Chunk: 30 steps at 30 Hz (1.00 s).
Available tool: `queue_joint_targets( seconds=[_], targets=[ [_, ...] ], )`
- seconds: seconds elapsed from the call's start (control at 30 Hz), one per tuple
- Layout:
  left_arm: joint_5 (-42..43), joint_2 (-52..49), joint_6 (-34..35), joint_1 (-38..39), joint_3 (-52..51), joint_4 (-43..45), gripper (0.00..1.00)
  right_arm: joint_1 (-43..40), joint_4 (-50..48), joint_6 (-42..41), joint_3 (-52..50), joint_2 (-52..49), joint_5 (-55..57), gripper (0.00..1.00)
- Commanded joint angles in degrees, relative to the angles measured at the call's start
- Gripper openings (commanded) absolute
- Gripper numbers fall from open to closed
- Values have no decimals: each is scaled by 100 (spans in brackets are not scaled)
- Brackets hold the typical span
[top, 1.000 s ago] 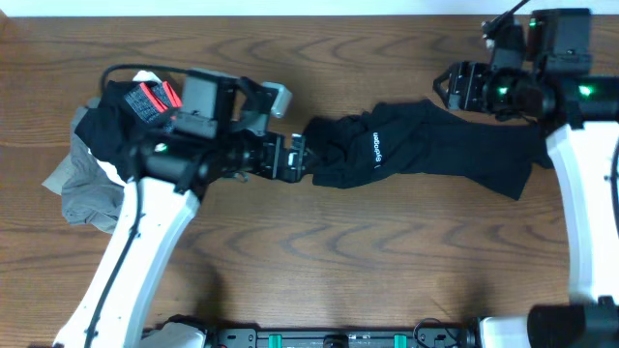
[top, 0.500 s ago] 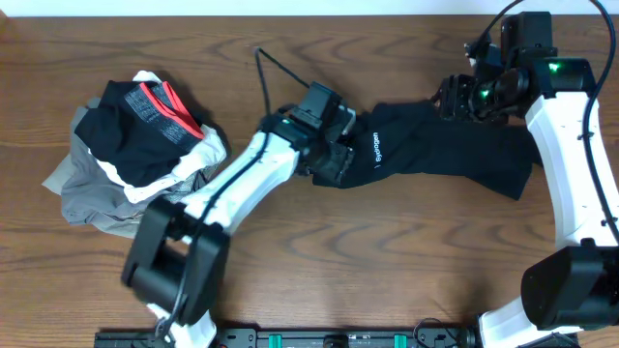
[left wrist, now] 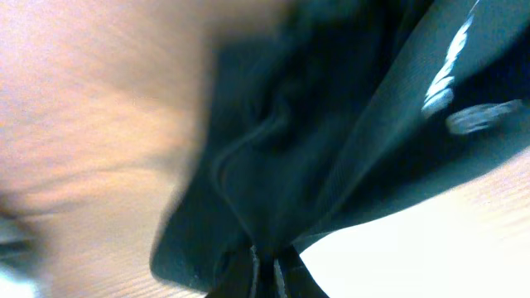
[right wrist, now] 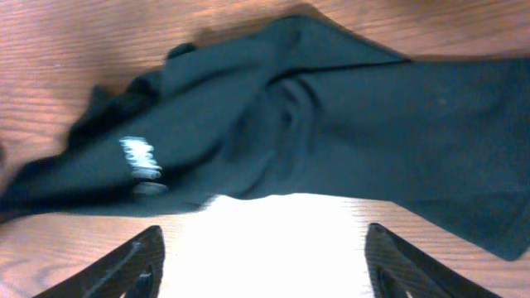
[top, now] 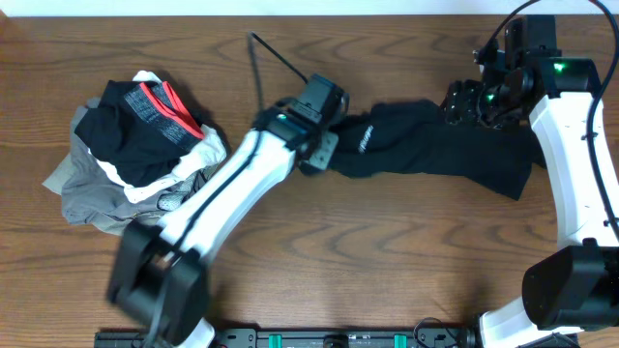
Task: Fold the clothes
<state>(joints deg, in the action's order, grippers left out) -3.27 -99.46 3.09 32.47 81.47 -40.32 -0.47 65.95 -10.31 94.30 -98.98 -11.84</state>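
One black garment (top: 435, 155), one mixed pile (top: 116, 145)

**Three Views, One Garment**

The overhead view looks straight down on the whole tabletop (top: 338, 251). The left wrist view presses close, blurred, against the black garment (left wrist: 273, 165). The right wrist view looks down from higher, sharing its logo end.

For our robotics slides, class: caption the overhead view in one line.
Left gripper pinches one end of the black garment; the open right gripper hovers near the other; more clothes piled aside.
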Motion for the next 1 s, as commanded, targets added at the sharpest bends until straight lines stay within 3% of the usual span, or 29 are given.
queue_joint_targets(
  seconds=[0.0,0.17,0.57,0.97],
  targets=[
    [-1113,1025,192,-4,343,-13,6,-68,4,-37,-96,146,282,78],
    [-1207,1683,166,-133,341,-13,6,-70,-66,-37,-476,146,284,82],
    [-1252,1285,-199,-354,341,260,6,-42,-802,74,-2052,146,-345,79],
    [-1294,1276,-144,-796,341,859,6,-33,-2680,-625,-3442,146,-339,77]
  ],
)
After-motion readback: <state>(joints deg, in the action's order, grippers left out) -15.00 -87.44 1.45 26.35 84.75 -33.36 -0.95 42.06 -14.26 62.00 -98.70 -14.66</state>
